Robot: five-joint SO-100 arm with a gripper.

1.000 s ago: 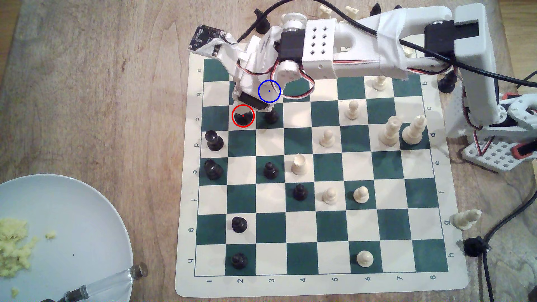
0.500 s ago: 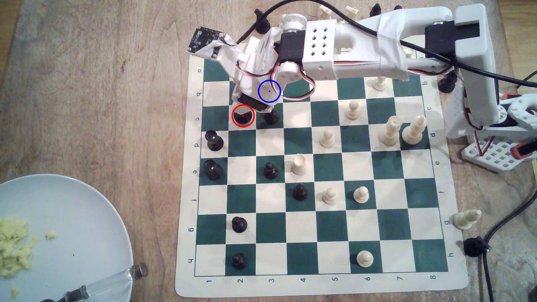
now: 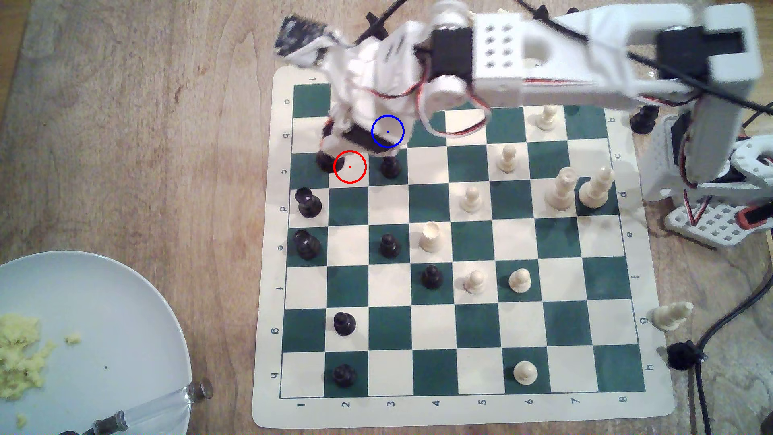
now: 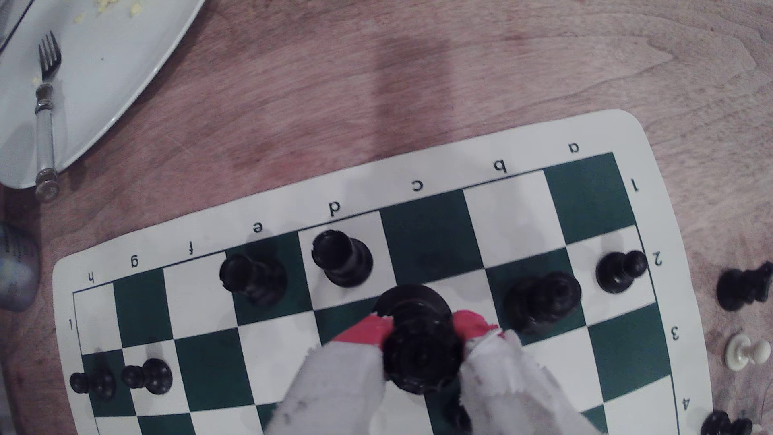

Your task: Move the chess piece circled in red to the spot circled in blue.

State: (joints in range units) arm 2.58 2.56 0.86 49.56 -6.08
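Tall black piece clamped between the gripper's red-tipped fingers, lifted off the board, its base just outside the red ring toward the exterior view's left. Blue-ringed spot lies under the wrist.

Table is grainy wood, pretty matt; board mat looks like smooth vinyl; black chess piece is glossy plastic; tool has frayed white cloth tape over red tips.
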